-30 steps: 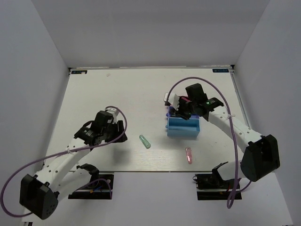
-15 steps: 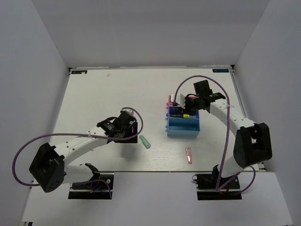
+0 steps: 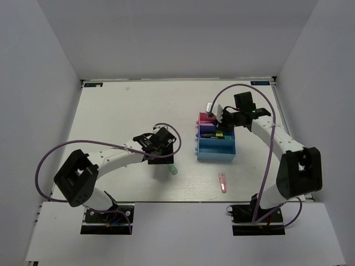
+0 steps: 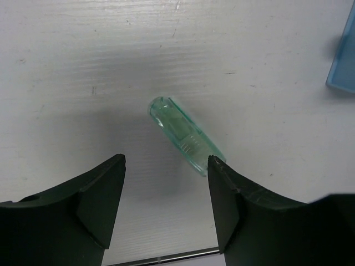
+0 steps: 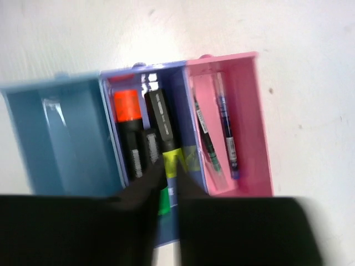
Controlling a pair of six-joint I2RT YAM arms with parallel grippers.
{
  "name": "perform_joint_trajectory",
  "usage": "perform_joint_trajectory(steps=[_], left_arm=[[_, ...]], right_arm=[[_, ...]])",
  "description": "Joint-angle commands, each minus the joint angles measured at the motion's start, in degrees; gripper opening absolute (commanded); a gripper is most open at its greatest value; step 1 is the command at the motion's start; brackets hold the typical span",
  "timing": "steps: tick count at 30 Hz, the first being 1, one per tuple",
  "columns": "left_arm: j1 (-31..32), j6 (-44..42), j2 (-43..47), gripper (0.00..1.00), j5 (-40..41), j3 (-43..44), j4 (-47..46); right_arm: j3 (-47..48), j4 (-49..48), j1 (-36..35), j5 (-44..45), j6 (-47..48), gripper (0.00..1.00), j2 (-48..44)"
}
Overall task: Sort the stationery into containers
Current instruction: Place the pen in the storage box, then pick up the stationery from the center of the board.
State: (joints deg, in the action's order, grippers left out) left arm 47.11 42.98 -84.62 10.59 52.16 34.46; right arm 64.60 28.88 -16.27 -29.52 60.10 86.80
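Observation:
A pale green stick (image 4: 186,136) lies on the white table, just ahead of my open left gripper (image 4: 166,160) and close to its right finger (image 4: 233,205). From above, the stick (image 3: 173,170) pokes out beside the left gripper (image 3: 165,158). The pink (image 5: 247,111), dark blue (image 5: 183,88) and light blue (image 5: 55,138) containers stand joined in a row. The dark blue one holds highlighters with orange (image 5: 127,105), yellow (image 5: 178,158) and green (image 5: 165,199) ends. Thin pens (image 5: 224,133) lie in the pink one. My right gripper (image 5: 166,177) hovers over the dark blue container, jaws slightly apart, holding nothing. A pink clip (image 3: 222,183) lies on the table.
The containers (image 3: 215,151) stand right of centre in the top view. The light blue container's corner (image 4: 344,61) shows at the right edge of the left wrist view. The table's near edge (image 4: 166,257) runs just behind the left fingers. White walls enclose the table.
My left gripper has swung right across the table up to the green stick. My right gripper still hovers over the containers, with the yellow highlighter in the dark blue one.

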Motion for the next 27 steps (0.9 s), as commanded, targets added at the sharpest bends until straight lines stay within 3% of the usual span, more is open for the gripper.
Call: perform_joint_trajectory(steps=[1,5,12,20,23,25,26,27], left_arm=[[1.40,5.86,-2.47,0.71,2.15,3.47,-0.28],[2.37,10.80,-6.87,0.70,3.03,7.68,3.58],[5.27,23.71,-16.10,0.70,6.82,16.21,14.92],[6.06,30.84,-19.70,0.69,6.46,15.43,14.33],[6.41,31.64,-20.58,0.61,6.64,14.90,13.35],[6.41,31.38,-20.94,0.40,6.73,14.29,11.87],[6.50,31.37,-21.02,0.30,6.72,13.50,11.34],[6.41,31.20,-21.11,0.17,6.55,12.97,10.81]], right_arm=[[-2.19,-8.98,0.98,-1.26,-17.69,0.00,-8.28],[-8.60,-15.34,1.60,5.50,-40.88,0.00,-15.43],[-11.59,-9.55,2.30,4.56,-44.98,0.00,-22.81],[-13.88,-8.84,3.52,4.03,-46.91,0.00,-25.37],[-15.11,-9.37,3.97,3.77,-47.26,0.00,-26.33],[-15.55,-9.03,4.49,2.98,-47.53,0.00,-26.50],[-15.64,-9.11,4.76,2.71,-47.61,0.18,-26.95],[-15.64,-8.06,5.11,1.93,-47.27,0.47,-27.39]])
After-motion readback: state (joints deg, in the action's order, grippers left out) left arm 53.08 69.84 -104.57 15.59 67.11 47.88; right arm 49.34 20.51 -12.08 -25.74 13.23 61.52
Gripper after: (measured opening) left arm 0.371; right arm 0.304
